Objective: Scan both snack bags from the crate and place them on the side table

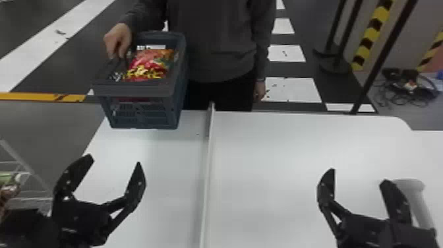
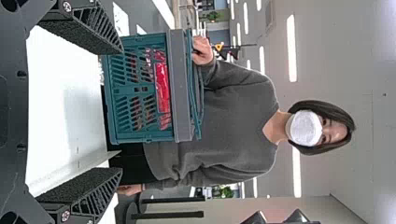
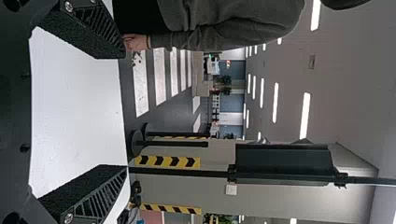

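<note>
Snack bags in red, orange and yellow packaging (image 1: 148, 64) lie inside the blue-grey crate (image 1: 141, 113), which a person's hand grips by its handle at the far left edge of the white table. My left gripper (image 1: 115, 160) is open and empty, nearer to the robot than the crate. In the left wrist view, red packaging (image 2: 162, 88) shows through the side of the crate (image 2: 140, 135), beyond my open left gripper (image 2: 122, 109). On the right, my right gripper (image 1: 357, 174) stands open above the table; the right wrist view shows the gripper (image 3: 126, 112) with nothing between its fingers.
A thin raised divider (image 1: 207, 158) runs front to back across the white table (image 1: 280, 158). A grey-white cylindrical stand (image 1: 418, 198) is behind the right gripper. A wire rack (image 1: 28, 184) holding items stands at the left edge. The person stands behind the table.
</note>
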Motion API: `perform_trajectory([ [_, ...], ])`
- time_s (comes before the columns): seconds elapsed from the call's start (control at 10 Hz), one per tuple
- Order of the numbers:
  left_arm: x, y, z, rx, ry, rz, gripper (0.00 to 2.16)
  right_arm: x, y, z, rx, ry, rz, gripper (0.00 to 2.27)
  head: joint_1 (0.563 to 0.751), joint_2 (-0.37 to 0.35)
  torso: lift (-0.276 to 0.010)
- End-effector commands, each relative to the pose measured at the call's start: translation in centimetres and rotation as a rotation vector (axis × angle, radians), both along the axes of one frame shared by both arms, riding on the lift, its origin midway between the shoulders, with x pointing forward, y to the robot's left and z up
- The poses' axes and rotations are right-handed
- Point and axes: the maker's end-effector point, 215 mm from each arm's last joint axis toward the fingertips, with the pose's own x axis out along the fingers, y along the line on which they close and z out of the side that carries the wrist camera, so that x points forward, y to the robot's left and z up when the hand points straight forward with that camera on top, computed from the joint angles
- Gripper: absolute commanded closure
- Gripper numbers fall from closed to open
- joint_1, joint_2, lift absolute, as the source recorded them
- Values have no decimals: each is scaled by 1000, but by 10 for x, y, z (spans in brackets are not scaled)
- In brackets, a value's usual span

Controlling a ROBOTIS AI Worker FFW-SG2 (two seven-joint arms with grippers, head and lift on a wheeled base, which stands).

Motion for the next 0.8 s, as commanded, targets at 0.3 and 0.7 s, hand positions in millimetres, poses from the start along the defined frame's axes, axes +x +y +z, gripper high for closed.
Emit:
perform_trajectory([
  [0.3,0,-1,-1,-2,2,-1,100,-1,2,1,0,0,5,83,695,38,-98],
  [0.7,0,-1,-1,-2,2,-5,100,-1,2,1,0,0,5,83,695,36,-98],
])
